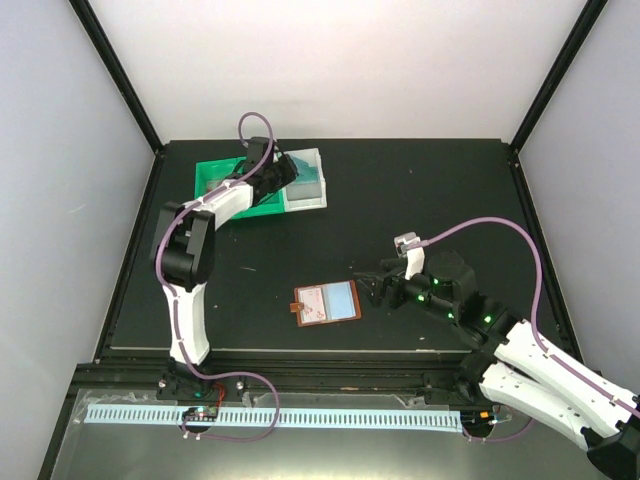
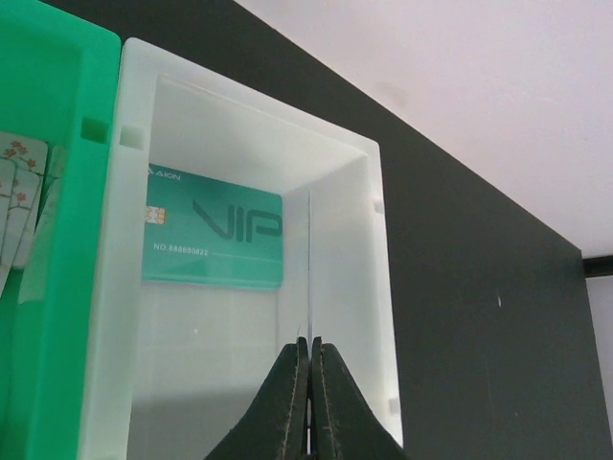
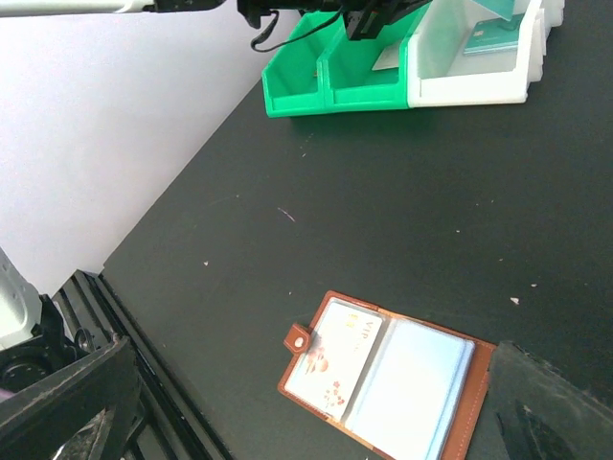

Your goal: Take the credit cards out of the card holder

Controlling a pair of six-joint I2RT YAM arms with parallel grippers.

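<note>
The brown card holder (image 1: 327, 302) lies open on the black table, and a pale flowered credit card (image 3: 335, 369) shows in its left pocket. My right gripper (image 1: 378, 290) hovers just right of the holder (image 3: 383, 379), open, its fingers (image 3: 67, 402) spread with nothing between them. Over the white bin (image 1: 312, 190) at the back left, my left gripper (image 2: 309, 343) is shut on a thin credit card (image 2: 309, 259) seen edge-on. A teal VIP card (image 2: 215, 240) lies flat in that white bin (image 2: 134, 287).
A green bin (image 1: 225, 180) stands left of the white one and holds flowered cards (image 2: 19, 192). Both bins (image 3: 335, 77) sit at the table's back left. Dark frame posts rise at the table's corners, with white walls around.
</note>
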